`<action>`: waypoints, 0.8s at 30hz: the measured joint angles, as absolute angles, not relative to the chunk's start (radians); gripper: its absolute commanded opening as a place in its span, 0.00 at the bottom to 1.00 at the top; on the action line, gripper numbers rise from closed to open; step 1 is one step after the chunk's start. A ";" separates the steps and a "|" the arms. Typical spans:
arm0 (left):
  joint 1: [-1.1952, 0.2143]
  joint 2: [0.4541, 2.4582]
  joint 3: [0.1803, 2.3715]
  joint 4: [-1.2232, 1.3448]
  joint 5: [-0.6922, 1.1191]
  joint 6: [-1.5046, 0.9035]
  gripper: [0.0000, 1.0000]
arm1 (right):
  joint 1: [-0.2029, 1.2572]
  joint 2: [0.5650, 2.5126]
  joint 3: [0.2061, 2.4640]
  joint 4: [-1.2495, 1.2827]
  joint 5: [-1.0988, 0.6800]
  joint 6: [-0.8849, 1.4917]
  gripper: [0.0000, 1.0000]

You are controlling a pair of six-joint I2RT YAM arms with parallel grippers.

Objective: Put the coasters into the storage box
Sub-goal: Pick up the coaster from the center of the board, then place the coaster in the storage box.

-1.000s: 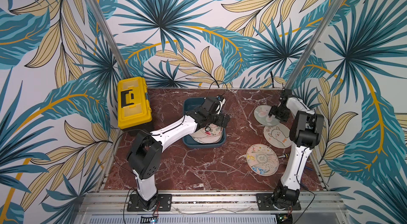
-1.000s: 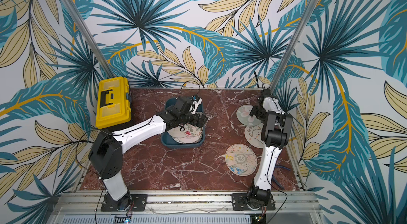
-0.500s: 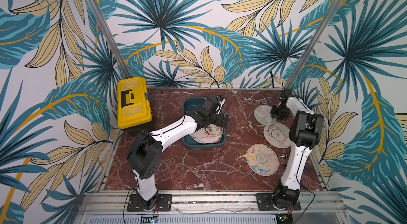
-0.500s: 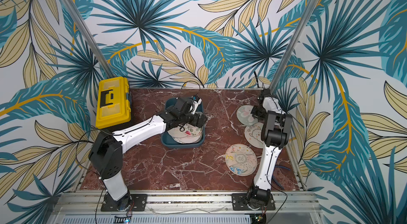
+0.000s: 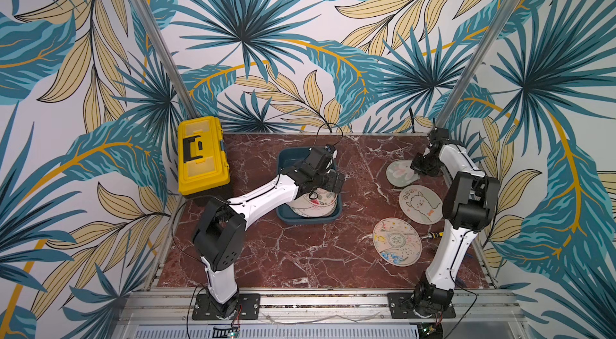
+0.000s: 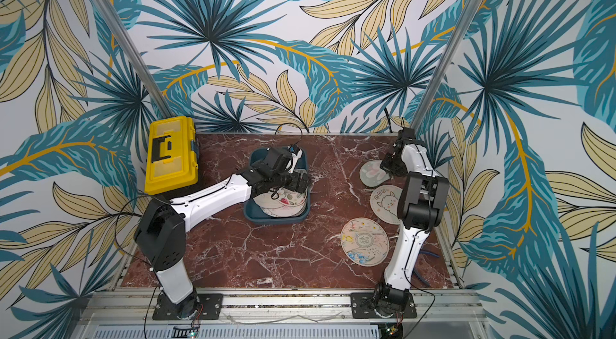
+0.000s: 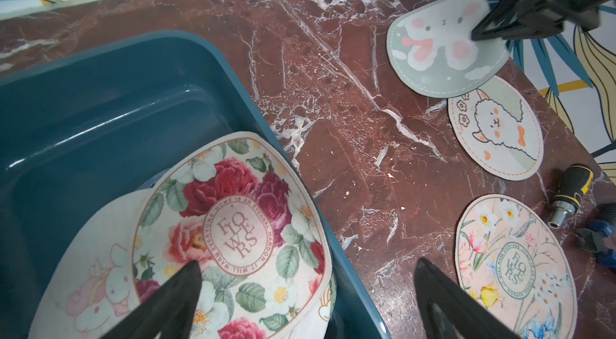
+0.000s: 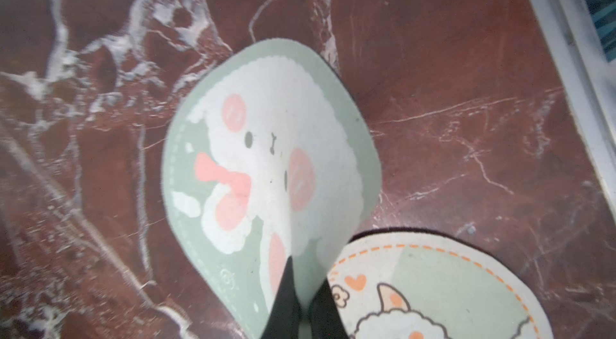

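The red-brown marble tabletop [image 5: 300, 254] is being shared by everything in view. Its far left corner is being occupied by a yellow plastic toolbox with a black handle [image 5: 202, 154]. Near the middle, a dark teal rectangular plastic storage box with rounded corners [image 5: 290, 160] is being filled. A round rose-printed coaster [image 7: 233, 230] is being propped against its wall, overlapping a cream unicorn coaster [image 7: 93, 270].

Three more round coasters are being left in a row along the table's right side. A pale green coaster with a white animal [image 5: 400, 172] lies farthest back. A cream alpaca coaster [image 5: 420, 204] lies just beside it, edges meeting. A peach flower coaster [image 5: 396, 241] lies nearest the front, apart.

The pale green coaster's edge is being pinched and lifted by the right gripper [image 8: 305, 307], jaws closed tight on it. The left gripper [image 7: 306, 294] is being held above the box with its fingers wide apart and nothing between them.

A stubby black-and-yellow screwdriver [image 7: 566, 194] is lying beside the peach coaster.
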State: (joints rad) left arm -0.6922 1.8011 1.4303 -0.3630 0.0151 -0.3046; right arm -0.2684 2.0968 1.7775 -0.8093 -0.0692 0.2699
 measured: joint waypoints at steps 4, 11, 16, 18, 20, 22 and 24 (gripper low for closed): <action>-0.674 1.801 1.430 -0.373 0.015 -0.335 1.00 | -0.253 2.018 1.754 -0.801 -0.091 0.273 0.00; -0.652 1.789 1.419 -0.382 0.015 -0.372 1.00 | -0.193 1.938 1.698 -0.780 -0.100 0.277 0.00; -0.632 1.738 1.378 -0.385 0.019 -0.399 0.99 | -0.127 1.880 1.671 -0.770 -0.102 0.280 0.00; -0.623 1.710 1.357 -0.385 0.019 -0.408 0.99 | -0.092 1.851 1.667 -0.760 -0.103 0.280 0.00; -0.613 1.681 1.336 -0.384 0.019 -0.417 1.00 | -0.053 1.822 1.668 -0.751 -0.103 0.280 0.00; -0.603 1.649 1.312 -0.379 0.017 -0.423 1.00 | -0.009 1.796 1.670 -0.746 -0.106 0.280 0.00; -0.593 1.611 1.282 -0.376 0.010 -0.430 1.00 | 0.035 1.779 1.680 -0.741 -0.114 0.280 0.00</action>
State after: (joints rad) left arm -0.5926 1.6108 1.2816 -0.3759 0.0105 -0.4297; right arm 0.0353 1.7794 1.6798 -0.7414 -0.1139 0.2802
